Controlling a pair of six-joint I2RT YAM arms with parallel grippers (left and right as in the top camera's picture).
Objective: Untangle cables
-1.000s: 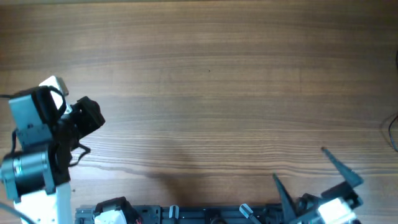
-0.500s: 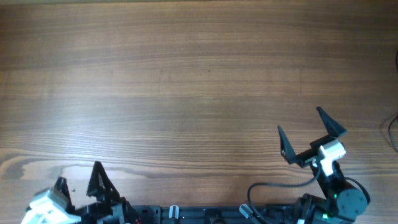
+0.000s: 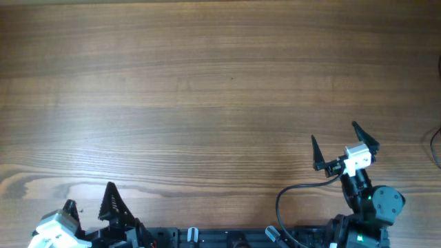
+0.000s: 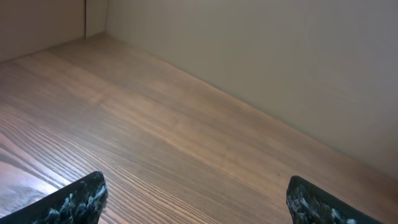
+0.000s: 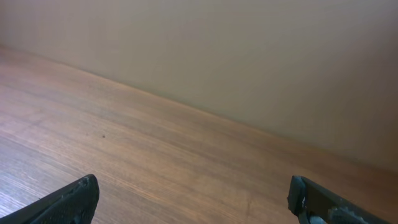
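No coiled or knotted cables show on the wooden table. Only a thin dark wire shows at the far right edge of the overhead view, mostly cut off by the frame. My left gripper is open and empty at the front left edge; in the left wrist view only bare wood lies between its fingers. My right gripper is open and empty at the front right, left of that wire; the right wrist view shows only wood and a beige wall.
The thicker black cable of the right arm loops over the table beside the arm base. A dark mounting rail runs along the front edge. A beige wall borders the table's far side.
My left arm has moved from the left to the front left edge. My right gripper has come down and moved from the front edge farther onto the table.
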